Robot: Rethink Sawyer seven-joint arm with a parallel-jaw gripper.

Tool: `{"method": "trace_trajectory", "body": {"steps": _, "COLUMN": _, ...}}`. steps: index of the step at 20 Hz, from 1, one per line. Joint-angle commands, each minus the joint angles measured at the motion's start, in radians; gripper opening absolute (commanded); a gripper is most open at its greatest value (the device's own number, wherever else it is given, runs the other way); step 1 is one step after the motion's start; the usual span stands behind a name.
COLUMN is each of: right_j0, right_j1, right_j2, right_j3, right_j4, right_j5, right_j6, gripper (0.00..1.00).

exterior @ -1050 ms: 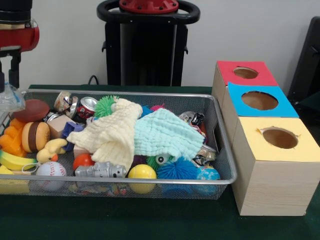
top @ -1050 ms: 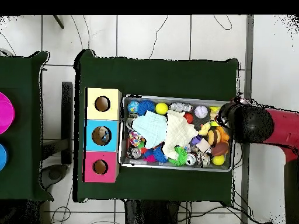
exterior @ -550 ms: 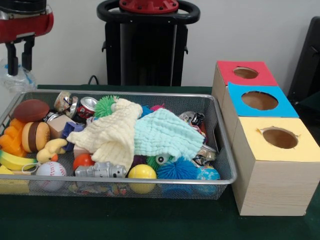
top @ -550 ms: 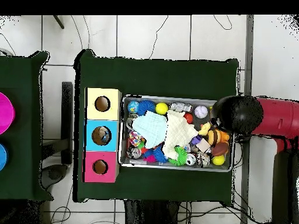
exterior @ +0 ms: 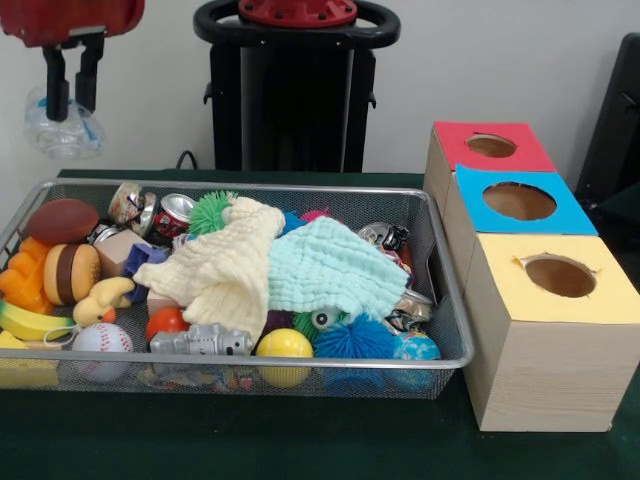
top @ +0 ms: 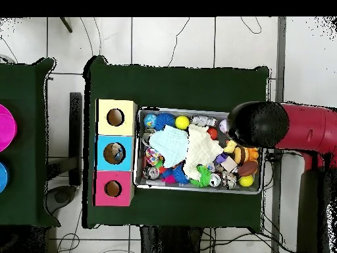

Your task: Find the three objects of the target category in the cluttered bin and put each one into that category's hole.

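A: Big picture first: a dark green cloth-covered table (exterior: 300,440), matte and soft-looking, with a pale wall behind it in the front view. From overhead, the floor is light tile with cables trailing across it, and a second green table (top: 23,141) sits off to one side.

B: And the black pedestal (exterior: 297,85) with its red cap stands behind the table. Next down in size?

A: The wire mesh bin (exterior: 445,300), silver, long and shallow, crammed full. Just beside it, three wood-grain boxes in a row, each with a round hole: yellow top (exterior: 560,275), blue top (exterior: 515,200), red top (exterior: 490,145).

B: In the bin?

A: Two crinkly waffle-weave cloths on top of the heap, cream (exterior: 225,265) and mint (exterior: 325,265), touching each other. Around them: a spiky blue ball (exterior: 355,340), a spiky green ball (exterior: 208,212), a smooth yellow ball (exterior: 284,345), a stitched baseball (exterior: 100,338), a toy burger (exterior: 70,272), a banana (exterior: 30,322) and a crushed red can (exterior: 175,213).

B: And the arm?

A: The red arm (top: 309,128) reaches over the bin's end in the overhead view. In the front view the gripper (exterior: 72,85) hangs high above the bin's corner, its dark fingers (exterior: 90,70) pinched onto a crumpled clear plastic bottle (exterior: 62,130), glossy and dented, dangling in the air, well apart from the holes.
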Motion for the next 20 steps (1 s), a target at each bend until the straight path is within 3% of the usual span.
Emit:
{"method": "trace_trajectory", "body": {"steps": 1, "right_j0": 0.017, "right_j1": -0.05, "right_j2": -0.044, "right_j3": 0.14, "right_j4": 0.101, "right_j5": 0.033, "right_j6": 0.211, "gripper": 0.0}}
{"method": "trace_trajectory", "body": {"steps": 10, "right_j0": 0.119, "right_j1": -0.126, "right_j2": -0.108, "right_j3": 0.215, "right_j4": 0.205, "right_j5": 0.024, "right_j6": 0.315, "gripper": 0.0}}
{"method": "trace_trajectory", "body": {"steps": 20, "right_j0": 0.233, "right_j1": -0.162, "right_j2": -0.177, "right_j3": 0.316, "right_j4": 0.314, "right_j5": -0.094, "right_j6": 0.417, "gripper": 0.0}}
